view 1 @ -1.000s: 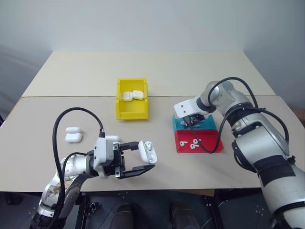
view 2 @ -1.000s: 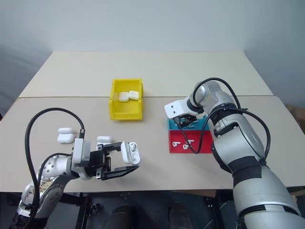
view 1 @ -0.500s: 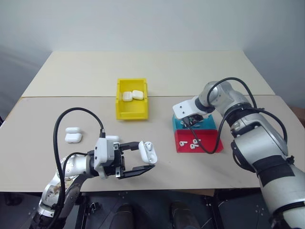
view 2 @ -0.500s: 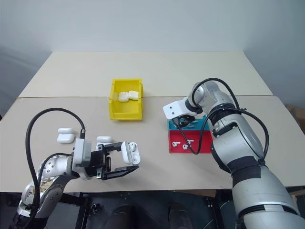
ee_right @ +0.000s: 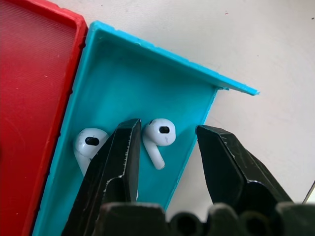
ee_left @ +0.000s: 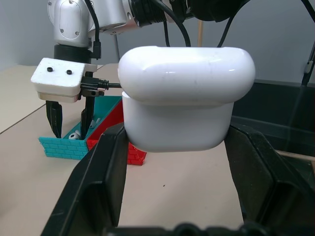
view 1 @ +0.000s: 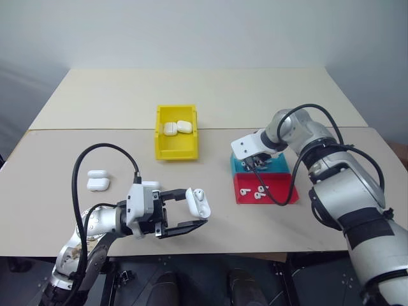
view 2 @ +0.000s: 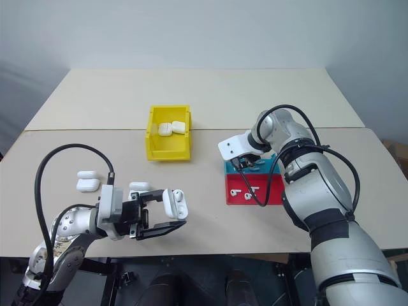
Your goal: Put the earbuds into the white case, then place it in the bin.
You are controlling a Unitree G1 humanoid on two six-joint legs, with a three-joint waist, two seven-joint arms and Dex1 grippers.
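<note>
My left gripper (view 1: pixel 193 210) is shut on the white case (view 1: pixel 197 203), held level above the table's front edge with its lid hinged open. In the left wrist view the case (ee_left: pixel 186 83) sits squarely between both black fingers. My right gripper (view 1: pixel 255 163) points down into the blue tray (view 1: pixel 280 167). In the right wrist view its jaws stand apart on either side of one earbud (ee_right: pixel 160 133), without touching it. A second earbud (ee_right: pixel 89 142) lies just outside one finger. The yellow bin (view 1: pixel 176 150) stands at the table's middle with two white cases (view 1: pixel 178 127) in it.
A red tray (view 1: pixel 280 191) holding three earbuds (view 1: pixel 258 191) lies right in front of the blue tray. Spare white cases rest on the table at the left (view 1: pixel 97 181), and one (view 1: pixel 150 185) lies just behind my left gripper.
</note>
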